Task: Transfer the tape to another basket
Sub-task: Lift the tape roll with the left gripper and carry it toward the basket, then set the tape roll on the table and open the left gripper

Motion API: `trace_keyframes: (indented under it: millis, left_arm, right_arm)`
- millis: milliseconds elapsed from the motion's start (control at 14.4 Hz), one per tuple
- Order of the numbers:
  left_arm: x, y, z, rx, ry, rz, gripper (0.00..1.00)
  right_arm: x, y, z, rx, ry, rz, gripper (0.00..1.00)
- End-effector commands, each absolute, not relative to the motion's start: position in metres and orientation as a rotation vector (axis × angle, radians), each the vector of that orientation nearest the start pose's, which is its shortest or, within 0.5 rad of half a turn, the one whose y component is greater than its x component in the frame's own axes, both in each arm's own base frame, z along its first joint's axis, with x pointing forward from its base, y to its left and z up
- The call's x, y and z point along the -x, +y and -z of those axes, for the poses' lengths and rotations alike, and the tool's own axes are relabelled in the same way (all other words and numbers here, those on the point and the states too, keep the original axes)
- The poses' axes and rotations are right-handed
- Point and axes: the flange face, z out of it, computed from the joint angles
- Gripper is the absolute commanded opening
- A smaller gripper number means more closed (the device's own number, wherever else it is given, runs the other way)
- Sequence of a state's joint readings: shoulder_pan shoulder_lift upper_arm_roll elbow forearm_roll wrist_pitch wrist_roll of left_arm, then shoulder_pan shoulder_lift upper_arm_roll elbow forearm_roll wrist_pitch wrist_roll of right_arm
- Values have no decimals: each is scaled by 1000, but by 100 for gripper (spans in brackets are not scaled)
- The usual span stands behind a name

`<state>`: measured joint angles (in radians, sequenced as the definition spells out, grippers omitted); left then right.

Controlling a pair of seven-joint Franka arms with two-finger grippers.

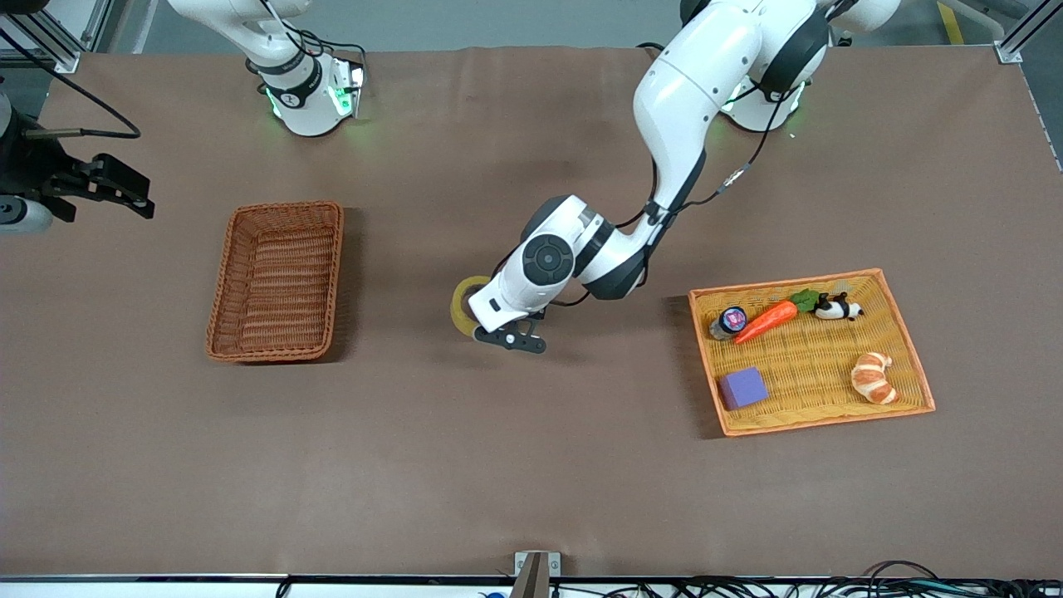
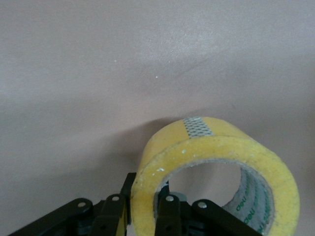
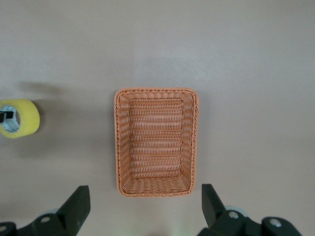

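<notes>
A: Left gripper (image 1: 480,325)?

B: It is pinching the tape (image 1: 462,306) through the ring wall, one finger inside the core and one outside, as the left wrist view shows (image 2: 142,216). The roll (image 2: 216,172) is hanging roughly flat in the air over bare table (image 1: 531,465), between the two containers.

A: Where is the tape relative to the basket (image 1: 276,281)?

B: It is well apart from it, over the middle of the table, toward the left arm's end from the basket. The right wrist view is showing the roll (image 3: 19,118) off to one side of the basket (image 3: 156,142), not over it.

A: Right gripper (image 1: 124,193)?

B: It is waiting up in the air over the table edge at the right arm's end, fingers spread wide (image 3: 76,209), pinching nothing. Its camera is looking straight down at the basket.

A: Other items?

B: The yellow tray (image 1: 905,349) is sitting toward the left arm's end. In it: a carrot (image 1: 768,320), a small jar (image 1: 729,321) touching the carrot's tip, a panda toy (image 1: 837,308) beside the carrot's leaves, a purple block (image 1: 742,387) and a croissant (image 1: 873,377), both nearer the front camera.
</notes>
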<state>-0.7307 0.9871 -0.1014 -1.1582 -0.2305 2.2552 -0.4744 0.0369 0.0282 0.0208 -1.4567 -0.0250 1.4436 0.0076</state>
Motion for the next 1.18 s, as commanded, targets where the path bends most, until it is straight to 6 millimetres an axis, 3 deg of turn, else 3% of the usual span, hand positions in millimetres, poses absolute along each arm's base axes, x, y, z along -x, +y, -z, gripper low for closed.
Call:
trace_keyframes:
  millis: [0,139,279,418,557,697,905,1045,1114]
  left_arm:
    - [-541,-568,-210,3440,258,-110,14]
    - [-543,-565,-215,3435,258,-101,29]
    - [-537,-566,-212,3416,278,-117,36]
    - [-542,-558,-237,3399,284,-127,42]
    - [-547,-547,-263,3351,311,-140,55]
    - [-565,-517,-309,3338,272,-143,68]
    - [-594,-443,-389,3329,172,-148,87]
    - [-609,-385,-434,3343,96,-86,100]
    - [-614,-353,-458,3352,72,-42,100]
  right_arm:
    - [-544,26,-655,3153,-63,-53,100]
    - [-544,26,-655,3153,-63,-53,100]
    - [-544,26,-655,3152,-61,-53,100]
    - [-544,26,-655,3152,-61,-53,100]
    - [-544,26,-655,3151,-59,-48,100]
    - [-546,38,-650,3145,-108,-67,100]
    - [-542,89,-620,3138,-222,-127,100]
    - [-542,122,-574,3147,-162,-139,100]
    - [-539,145,-555,3149,-164,-114,100]
